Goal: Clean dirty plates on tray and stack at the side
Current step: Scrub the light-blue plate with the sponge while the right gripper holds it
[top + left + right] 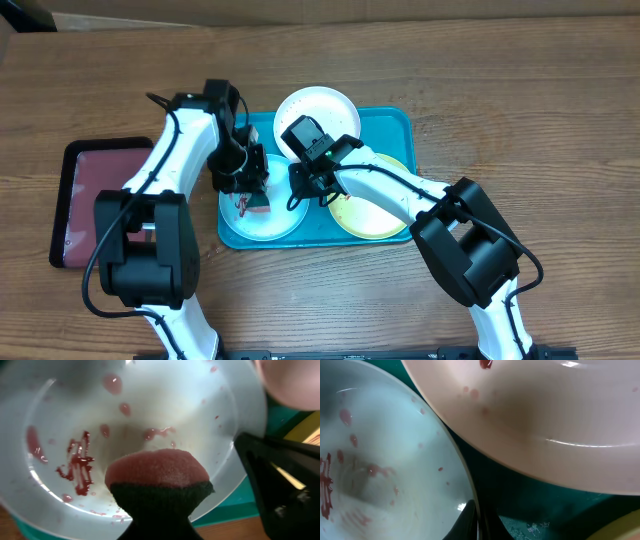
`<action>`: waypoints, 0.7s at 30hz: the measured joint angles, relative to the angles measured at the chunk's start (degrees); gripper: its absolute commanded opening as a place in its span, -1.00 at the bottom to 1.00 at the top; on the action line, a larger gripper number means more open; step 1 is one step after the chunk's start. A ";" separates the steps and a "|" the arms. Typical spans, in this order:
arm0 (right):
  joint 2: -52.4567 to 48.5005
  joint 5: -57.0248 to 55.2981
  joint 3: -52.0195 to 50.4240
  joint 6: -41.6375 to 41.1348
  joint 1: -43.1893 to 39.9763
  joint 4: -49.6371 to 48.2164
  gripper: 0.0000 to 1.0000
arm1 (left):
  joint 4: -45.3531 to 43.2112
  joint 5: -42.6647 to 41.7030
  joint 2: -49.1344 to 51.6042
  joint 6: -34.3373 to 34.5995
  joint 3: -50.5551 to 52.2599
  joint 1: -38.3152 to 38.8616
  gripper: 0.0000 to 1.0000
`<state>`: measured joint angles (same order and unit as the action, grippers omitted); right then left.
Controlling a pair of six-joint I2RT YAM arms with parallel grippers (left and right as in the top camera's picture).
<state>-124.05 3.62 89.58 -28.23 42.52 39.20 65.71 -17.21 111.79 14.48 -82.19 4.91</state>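
Smears of red-brown streak the bowl of the light blue plate point(270, 225), thickest on one side as the left wrist camera shows it, with paler spots scattered up the wall. This plate lies in the tray point(388, 132) at the corner nearest the bench's front and left edges. The white plate point(335, 105) sits toward the far edge, overhanging the tray's rim, and carries a few small red spots. The yellow-green plate point(370, 215) fills the tray's front right part.

A sponge point(157, 467), pink on its face and dark behind, is above the light blue plate's floor, gripped in the closed jaws of the left gripper point(248, 185). The right gripper point(477, 520) is at the same plate's right-hand rim, in the gap where the three plates come near each other; its two dark fingers pinch the rim, one on each side.

The tray itself lies at the middle of the wooden bench point(500, 80). A smaller maroon tray point(95, 180) with a black rim lies toward the bench's left edge, apart from the turquoise one.
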 measured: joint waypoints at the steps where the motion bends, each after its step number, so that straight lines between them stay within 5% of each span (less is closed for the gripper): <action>1: 0.00 0.00 0.00 0.00 0.00 -0.02 -0.91 | -0.68 -0.22 0.00 -0.09 0.87 0.15 -0.61; 6: 0.00 0.02 0.00 -0.02 0.00 0.02 -0.91 | -3.39 -0.48 0.00 -0.11 4.11 0.74 -0.33; 10: 0.00 0.00 0.00 0.00 0.00 0.04 -0.91 | -4.33 -0.68 0.00 -0.11 5.07 0.74 0.25; 21: 0.00 0.02 0.00 0.00 0.00 0.46 -0.90 | -3.61 -0.87 0.00 -0.09 5.33 0.74 0.12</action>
<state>-124.05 3.64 89.58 -28.23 42.52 39.66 62.11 -18.09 111.79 14.39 -76.86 5.65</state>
